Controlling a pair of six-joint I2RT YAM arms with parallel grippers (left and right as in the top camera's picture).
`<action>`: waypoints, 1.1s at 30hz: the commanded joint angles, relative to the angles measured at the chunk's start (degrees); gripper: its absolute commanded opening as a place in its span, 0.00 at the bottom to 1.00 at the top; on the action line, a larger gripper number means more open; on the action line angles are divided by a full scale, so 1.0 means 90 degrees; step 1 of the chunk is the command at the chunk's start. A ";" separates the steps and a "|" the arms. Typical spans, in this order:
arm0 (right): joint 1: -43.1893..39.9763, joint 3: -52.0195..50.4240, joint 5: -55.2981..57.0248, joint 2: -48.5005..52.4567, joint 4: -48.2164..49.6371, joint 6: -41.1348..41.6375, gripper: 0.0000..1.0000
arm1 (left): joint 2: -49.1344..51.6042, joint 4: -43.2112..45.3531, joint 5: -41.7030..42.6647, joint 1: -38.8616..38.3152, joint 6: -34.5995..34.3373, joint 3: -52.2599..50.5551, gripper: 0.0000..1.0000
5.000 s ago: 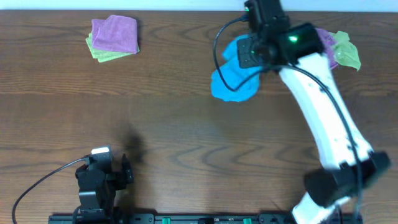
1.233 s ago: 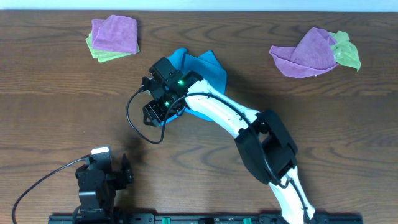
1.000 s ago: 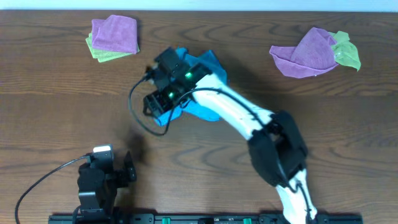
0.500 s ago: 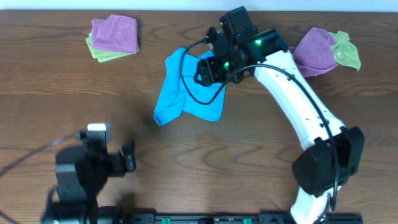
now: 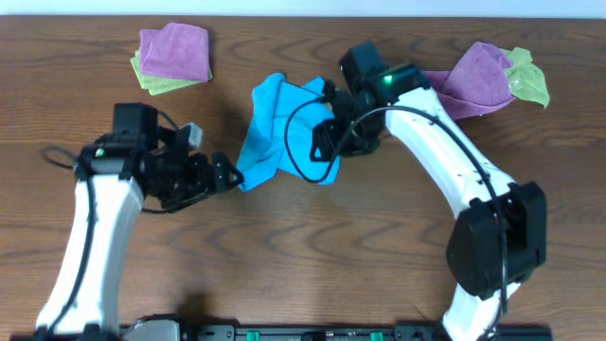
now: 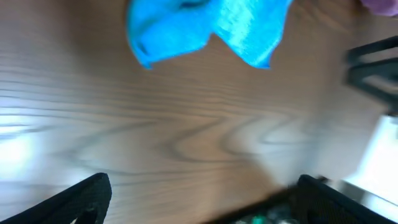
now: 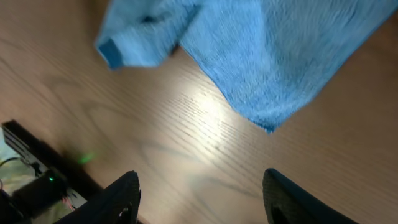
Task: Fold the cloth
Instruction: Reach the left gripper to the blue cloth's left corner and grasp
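The cloth (image 5: pixel 270 133) is sky blue and lies crumpled and partly spread at the table's middle back. It fills the top of the left wrist view (image 6: pixel 205 28) and of the right wrist view (image 7: pixel 280 56). My left gripper (image 5: pixel 222 173) stands open just left of the cloth's lower left corner, with only bare wood between its fingers (image 6: pixel 202 199). My right gripper (image 5: pixel 329 150) hovers open over the cloth's right edge. It holds nothing, and the table shows between its fingers (image 7: pixel 202 196).
A folded purple cloth on a light-green one (image 5: pixel 173 57) sits at the back left. A crumpled purple cloth (image 5: pixel 473 80) and a light-green cloth (image 5: pixel 528 80) lie at the back right, close behind the right arm.
The right arm dragged the cloth from the back right to the middle and let it go, then lowered over its right edge. The left arm rose from the front and reached to the cloth's left corner.
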 commanded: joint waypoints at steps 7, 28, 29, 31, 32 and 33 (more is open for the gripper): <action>-0.0653 -0.1231 -0.0753 -0.0124 0.0867 -0.0007 0.63 | 0.1163 0.0678 0.0811 -0.0022 -0.0240 0.0066 0.95; -0.0852 -0.1258 -0.0967 -0.0124 0.1139 0.0083 0.63 | 0.2902 0.2159 0.0644 -0.0180 -0.0699 0.0063 0.95; -0.0852 -0.1258 -0.0998 -0.0124 0.1139 0.0083 0.63 | 0.2946 0.2198 0.0554 -0.0216 -0.0736 0.0061 0.95; -0.0852 -0.1258 -0.1059 -0.0124 0.1141 0.0083 0.63 | 0.3038 0.2237 0.0279 -0.0306 -0.0903 0.0056 0.95; -0.0852 -0.1258 -0.1059 -0.0124 0.1139 0.0083 0.63 | 0.3075 0.2276 0.0228 -0.0347 -0.0908 0.0053 0.95; -0.0852 -0.1258 -0.1059 -0.0124 0.1139 0.0083 0.63 | 0.3118 0.2336 0.0216 -0.0403 -0.0908 0.0051 0.95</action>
